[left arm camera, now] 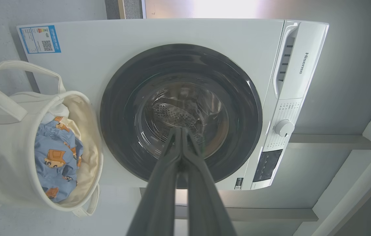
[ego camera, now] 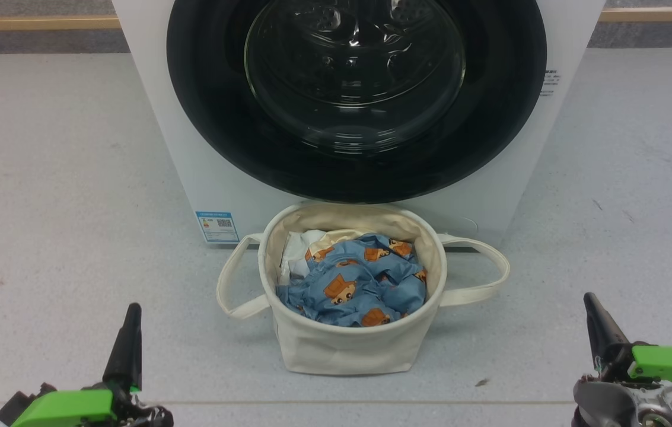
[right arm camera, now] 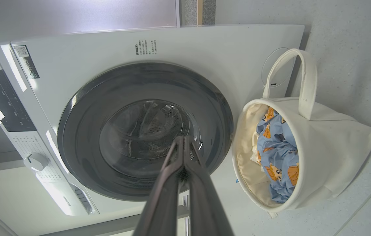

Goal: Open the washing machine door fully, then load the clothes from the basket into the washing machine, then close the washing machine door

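Where the head view looks down, the washing machine point(ego camera: 158, 118) stands at the top, its washing machine door point(ego camera: 205, 89) shut flush against the white front. The basket point(ego camera: 347, 350) sits on the grey floor point(ego camera: 51, 178) just before it, upright, both loop handles drooping outward. The clothes point(ego camera: 353, 284) lie crumpled inside, beside a plain white bundle point(ego camera: 297, 249). A blue label point(ego camera: 217, 226) at the machine's lower corner carries a QR code (text too small to read). The left gripper point(ego camera: 133, 308) at lower left and the right gripper point(ego camera: 589, 299) at lower right are well apart from the basket, each with its fingers pressed together and holding nothing.

Left wrist view: closed fingers point at the door glass, with the perforated steel drum point(left arm camera: 172, 114) behind it. "Hisense" point(left arm camera: 302, 63) reads along the detergent drawer. Past it are a white dial point(left arm camera: 284, 127) and a dark display panel point(left arm camera: 267, 165). Basket and bear-print garment are off to the side.

Right wrist view: fingers again closed and empty, aimed at the door. A small printed text block point(right arm camera: 146, 47) and a QR sticker point(right arm camera: 26, 62) are illegible.
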Robot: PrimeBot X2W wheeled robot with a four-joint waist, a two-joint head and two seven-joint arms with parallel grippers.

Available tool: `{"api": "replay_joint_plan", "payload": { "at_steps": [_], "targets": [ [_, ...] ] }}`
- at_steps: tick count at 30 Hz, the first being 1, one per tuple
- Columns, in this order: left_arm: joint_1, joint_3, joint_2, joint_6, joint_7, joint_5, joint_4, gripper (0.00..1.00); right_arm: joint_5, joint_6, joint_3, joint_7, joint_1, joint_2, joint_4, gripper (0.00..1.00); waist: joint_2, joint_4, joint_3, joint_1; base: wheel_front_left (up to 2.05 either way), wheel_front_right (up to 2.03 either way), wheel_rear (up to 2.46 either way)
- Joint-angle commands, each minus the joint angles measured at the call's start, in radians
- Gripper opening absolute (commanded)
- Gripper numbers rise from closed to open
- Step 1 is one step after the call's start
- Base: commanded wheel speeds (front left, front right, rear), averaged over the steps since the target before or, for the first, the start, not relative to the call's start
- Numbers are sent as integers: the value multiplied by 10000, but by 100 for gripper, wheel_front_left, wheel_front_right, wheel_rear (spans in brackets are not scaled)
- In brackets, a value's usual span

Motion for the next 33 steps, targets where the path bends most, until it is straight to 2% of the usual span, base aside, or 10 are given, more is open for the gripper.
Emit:
{"api": "replay_joint_plan", "payload": {
  "at_steps": [1, 2, 9, 14, 18, 24, 27, 33],
  "targets": [
    [-267, 339, 81, -71, 7, 35, -261, 0, -43, 2, 204, 83, -155, -34, -314, 0, 0, 0, 0, 0, 0, 0, 0],
    [-1, 2, 0, 0, -1, 0, -1, 100, 0, 0, 1, 0, -2, 0, -1, 100, 0, 0, 0, 0, 0, 0, 0],
    [165, 6, -74, 28, -27, -13, 529, 100, -2, 0, 36, -48, 115, 71, 528, 100, 0, 8, 6, 1, 0, 0, 0],
    [76, 72, -56, 93, -92, -23, 475, 100, 50, 0, 67, -161, 3, 66, 522, 100, 0, 50, -23, 23, 0, 0, 0],
    [2, 137, -31, 164, -164, -18, 418, 100, 27, 0, 50, -302, -86, 62, 427, 100, 0, 78, -11, 2, 0, 0, 0],
    [-122, 36, 146, 131, -476, 510, 270, 100, 37, 0, 75, -441, -243, 47, 187, 100, 0, 131, -10, 1, 0, 0, 0],
    [-165, -93, 248, 182, -596, 921, 257, 100, -322, 0, 235, -565, -331, -48, 134, 100, 0, 151, -14, 0, 0, 0, 0],
    [-288, -363, 464, 327, -809, 1955, 237, 100, -1769, 0, 1029, -800, -549, -457, 29, 100, 0, 195, -10, 0, 0, 0, 0]
  ]
}}
